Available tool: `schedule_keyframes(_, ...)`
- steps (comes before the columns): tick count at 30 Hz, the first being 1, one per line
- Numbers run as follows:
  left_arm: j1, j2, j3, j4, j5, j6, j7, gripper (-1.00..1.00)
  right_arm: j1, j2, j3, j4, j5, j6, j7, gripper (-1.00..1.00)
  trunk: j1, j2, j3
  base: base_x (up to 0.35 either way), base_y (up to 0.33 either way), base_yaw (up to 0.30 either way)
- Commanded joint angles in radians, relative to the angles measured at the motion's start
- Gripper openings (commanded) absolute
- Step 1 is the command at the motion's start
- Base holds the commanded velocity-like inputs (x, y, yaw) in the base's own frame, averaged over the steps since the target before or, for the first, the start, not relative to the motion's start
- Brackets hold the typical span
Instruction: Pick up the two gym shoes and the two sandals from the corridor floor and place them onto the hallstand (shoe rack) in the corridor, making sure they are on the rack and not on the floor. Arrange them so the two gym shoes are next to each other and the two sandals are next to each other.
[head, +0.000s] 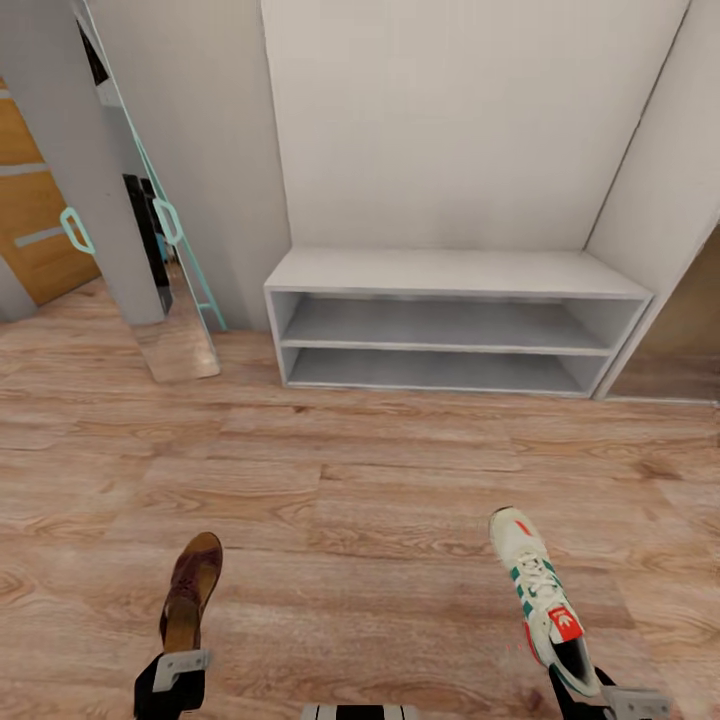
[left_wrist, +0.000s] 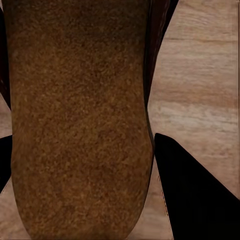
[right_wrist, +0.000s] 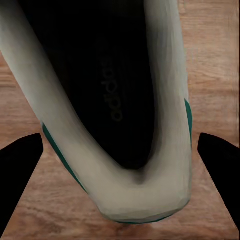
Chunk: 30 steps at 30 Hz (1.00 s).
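One brown sandal sticks out forward from my left gripper, which is shut on its heel end; up close its grainy tan surface sits between the dark fingers. One white gym shoe with green stripes and a red-orange tongue label is held at the heel by my right gripper. Its dark opening lies between the fingertips. The pale grey-white hallstand, with a bench top, two open shelves and a tall back panel, stands ahead against the wall. The other sandal and gym shoe are out of view.
Wood-plank corridor floor stretches between me and the rack. A grey panel with teal handles and a mirror-like strip stands at the left, with a wooden door beyond. A brownish mirror-like panel lies right of the rack.
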Motion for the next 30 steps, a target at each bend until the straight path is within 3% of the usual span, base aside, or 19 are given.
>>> schedule_keyframes(1, 0.000, 0.001, -0.009, 0.000, 0.001, -0.003, 0.012, -1.00, -0.001, 0.001, -0.010, 0.002, 0.010, -0.006, 0.006, -1.00, -0.001, 0.000, 0.005, 0.000, 0.000, -0.125)
schedule_keyframes(7, 0.006, -0.002, -0.016, -0.001, -0.002, -0.008, 0.023, -1.00, -0.001, 0.003, -0.027, 0.039, 0.014, -0.007, 0.008, -1.00, -0.003, 0.001, 0.037, 0.000, 0.000, -0.142)
schedule_keyframes(12, 0.009, -0.003, -0.018, -0.002, -0.003, -0.023, 0.014, -1.00, -0.001, 0.003, -0.025, 0.134, 0.017, -0.041, 0.006, -1.00, -0.022, 0.036, 0.060, 0.000, 0.000, -0.160)
schedule_keyframes(15, 0.012, -0.004, -0.019, -0.002, -0.007, -0.024, 0.012, -1.00, -0.001, 0.003, -0.025, 0.145, 0.018, -0.058, 0.006, -1.00, -0.034, 0.057, 0.074, 0.000, 0.000, -0.177)
schedule_keyframes(19, 0.018, -0.010, -0.024, -0.003, -0.032, -0.025, 0.011, -1.00, -0.001, 0.004, -0.025, 0.162, 0.033, -0.067, 0.005, -1.00, -0.049, 0.085, 0.093, 0.000, 0.000, -0.180)
schedule_keyframes(20, 0.019, -0.013, -0.031, -0.003, -0.061, -0.025, 0.013, -1.00, -0.001, 0.004, -0.024, 0.181, 0.054, -0.070, 0.003, -1.00, -0.053, 0.092, 0.097, 0.000, 0.000, -0.183)
schedule_keyframes(22, 0.020, -0.015, -0.035, -0.003, -0.083, -0.026, 0.016, -1.00, -0.001, 0.006, -0.020, 0.197, 0.081, -0.071, -0.011, -1.00, -0.061, 0.106, 0.106, 0.000, 0.000, -0.186)
schedule_keyframes(25, 0.021, -0.016, -0.036, -0.004, -0.097, -0.026, 0.019, -1.00, -0.002, 0.009, -0.017, 0.208, 0.114, -0.072, -0.069, -1.00, -0.072, 0.127, 0.120, 0.000, 0.000, -0.189)
schedule_keyframes(30, 0.021, -0.016, -0.036, -0.014, -0.100, -0.025, 0.023, -1.00, -0.003, 0.033, -0.013, 0.215, 0.158, -0.071, -0.242, -1.00, -0.091, 0.162, 0.142, 0.000, 0.000, -0.191)
